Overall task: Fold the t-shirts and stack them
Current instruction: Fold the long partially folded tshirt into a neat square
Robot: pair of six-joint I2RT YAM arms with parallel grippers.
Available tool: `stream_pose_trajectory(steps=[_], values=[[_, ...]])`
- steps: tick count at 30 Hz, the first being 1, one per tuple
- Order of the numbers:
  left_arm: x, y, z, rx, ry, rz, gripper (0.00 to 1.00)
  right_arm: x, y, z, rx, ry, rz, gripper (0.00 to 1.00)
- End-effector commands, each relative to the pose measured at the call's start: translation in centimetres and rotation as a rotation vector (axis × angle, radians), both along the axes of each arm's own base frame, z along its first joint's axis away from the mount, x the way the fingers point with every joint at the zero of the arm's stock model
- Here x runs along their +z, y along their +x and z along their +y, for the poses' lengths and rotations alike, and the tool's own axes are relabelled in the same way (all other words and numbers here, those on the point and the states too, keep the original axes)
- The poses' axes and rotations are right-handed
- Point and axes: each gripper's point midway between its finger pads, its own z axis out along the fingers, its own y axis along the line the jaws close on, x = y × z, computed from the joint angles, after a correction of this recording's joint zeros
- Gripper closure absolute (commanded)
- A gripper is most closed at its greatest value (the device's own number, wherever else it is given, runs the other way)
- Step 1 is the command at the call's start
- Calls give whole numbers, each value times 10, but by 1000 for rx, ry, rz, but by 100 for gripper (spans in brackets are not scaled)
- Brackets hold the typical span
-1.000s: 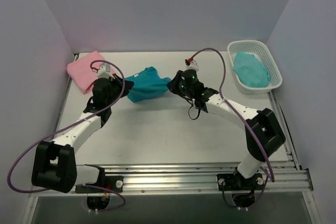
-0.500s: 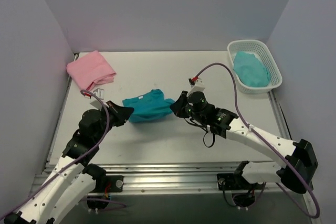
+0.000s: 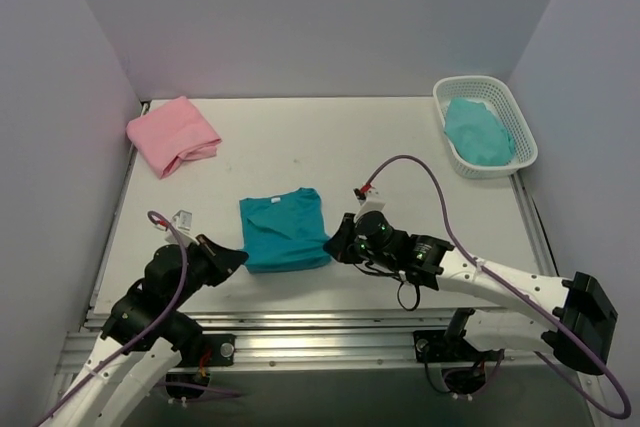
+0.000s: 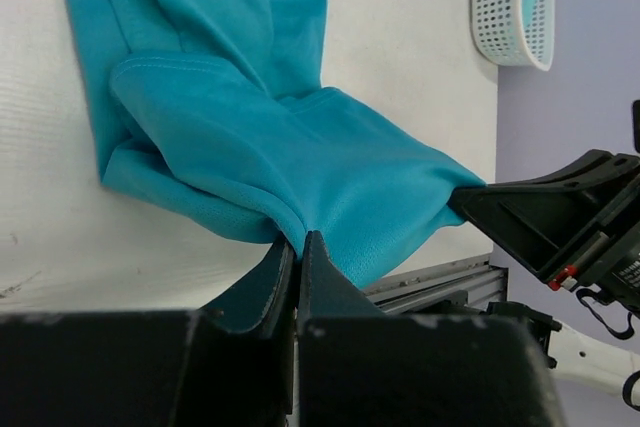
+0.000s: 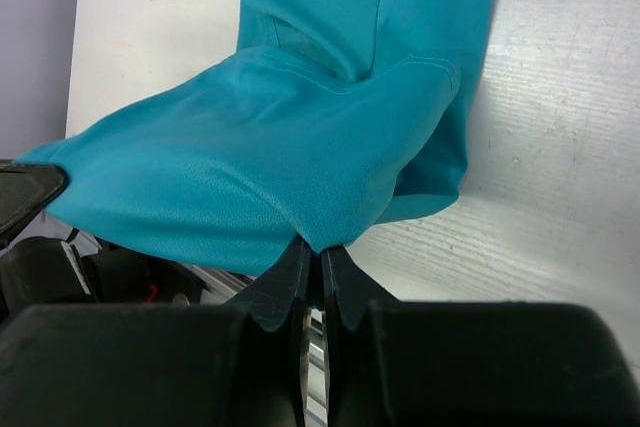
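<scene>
A deep teal t-shirt (image 3: 284, 231) lies stretched near the table's front edge, folded over on itself. My left gripper (image 3: 240, 258) is shut on its near left corner, and the cloth (image 4: 250, 137) bunches right at the pinched tips. My right gripper (image 3: 334, 250) is shut on the near right corner, where the fabric (image 5: 300, 157) pulls taut from the closed tips. A folded light pink t-shirt (image 3: 172, 134) rests at the back left, away from both grippers.
A white plastic basket (image 3: 512, 115) at the back right holds a light teal cloth (image 3: 478, 133). The metal rail (image 3: 320, 332) runs along the table's near edge just below both grippers. Purple walls close in the left, back and right.
Both arms have drawn the teal t-shirt from the middle of the table toward the near edge, and it now lies flatter and more square. The pink t-shirt, earlier partly hidden, is uncovered.
</scene>
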Motion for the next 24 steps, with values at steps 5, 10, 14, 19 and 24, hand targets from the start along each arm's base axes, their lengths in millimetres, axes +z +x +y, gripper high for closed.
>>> stream_pose_trajectory(steps=[5, 10, 14, 19, 24], values=[[13, 19, 19, 122, 92, 0, 98, -7, 47, -5, -87, -176, -50, 100], [20, 52, 3, 116, 123, -39, 98, -15, 91, 4, -76, -219, -34, 100], [24, 97, -9, 135, 197, -73, 94, -28, 149, 9, -103, -236, 13, 100], [6, 183, -6, 174, 263, -35, 83, -35, 218, 29, -133, -250, 19, 96], [-41, 301, 60, 360, 238, 34, 54, -14, 340, 87, -39, 7, -44, 26]])
